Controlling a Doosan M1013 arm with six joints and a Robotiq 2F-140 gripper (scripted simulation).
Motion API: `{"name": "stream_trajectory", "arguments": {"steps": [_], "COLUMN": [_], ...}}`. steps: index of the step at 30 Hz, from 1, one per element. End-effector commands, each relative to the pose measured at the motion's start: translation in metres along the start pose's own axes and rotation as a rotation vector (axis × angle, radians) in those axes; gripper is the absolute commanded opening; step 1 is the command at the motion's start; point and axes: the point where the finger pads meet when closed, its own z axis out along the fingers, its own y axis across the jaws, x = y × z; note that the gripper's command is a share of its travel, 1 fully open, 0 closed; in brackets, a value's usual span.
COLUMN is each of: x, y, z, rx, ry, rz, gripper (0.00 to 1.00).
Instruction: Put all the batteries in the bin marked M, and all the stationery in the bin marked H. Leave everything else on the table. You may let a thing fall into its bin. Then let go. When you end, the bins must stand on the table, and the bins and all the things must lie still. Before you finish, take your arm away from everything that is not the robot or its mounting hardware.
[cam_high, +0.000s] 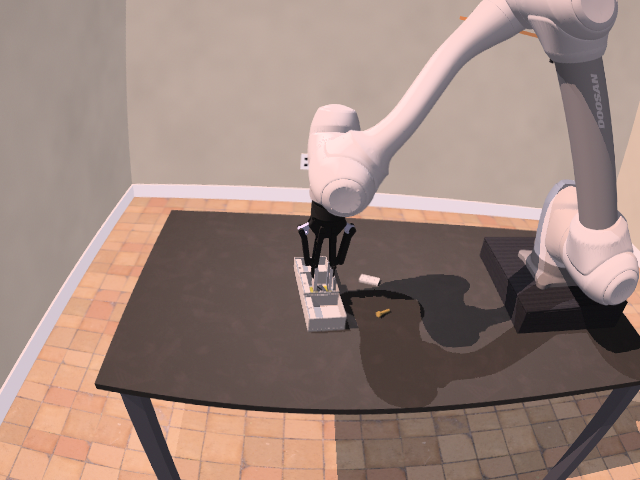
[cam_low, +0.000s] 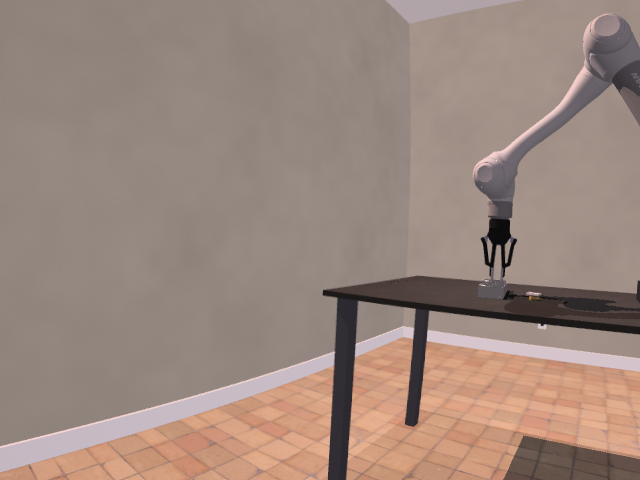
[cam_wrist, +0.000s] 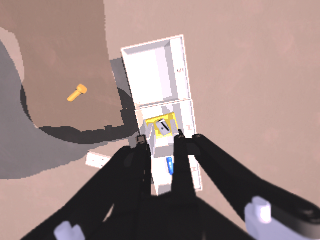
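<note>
Three white bins stand end to end on the dark table; I cannot read their letters. In the wrist view the far bin (cam_wrist: 155, 70) is empty. The near bin (cam_wrist: 167, 145) holds a small blue thing, and the middle bin a yellow-and-grey thing (cam_wrist: 164, 126). My gripper (cam_high: 323, 276) points straight down with its fingertips just inside the top of that bin. In the wrist view the gripper (cam_wrist: 160, 137) stands slightly open with nothing between the fingers; the blue thing lies below them. The gripper also shows in the exterior view (cam_low: 497, 276).
A small white block (cam_high: 369, 279) lies on the table to the right of the bins, also in the wrist view (cam_wrist: 97, 160). A gold bolt (cam_high: 382, 312) lies in front of it, also in the wrist view (cam_wrist: 77, 93). The arm's dark base block (cam_high: 542, 289) stands at the right.
</note>
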Motion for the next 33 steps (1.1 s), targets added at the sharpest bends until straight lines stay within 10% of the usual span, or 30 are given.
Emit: {"name": "stream_trajectory", "arguments": {"steps": [1,32,33], "x": [0.0,0.0,0.0], "y": [0.0,0.0,0.0], "z": [0.0,-0.042,-0.046], "rx": [0.0,0.0,0.0], "ry": [0.0,0.0,0.0], "rz": [0.0,0.0,0.0], "gripper": [0.18,0.18,1.0]}}
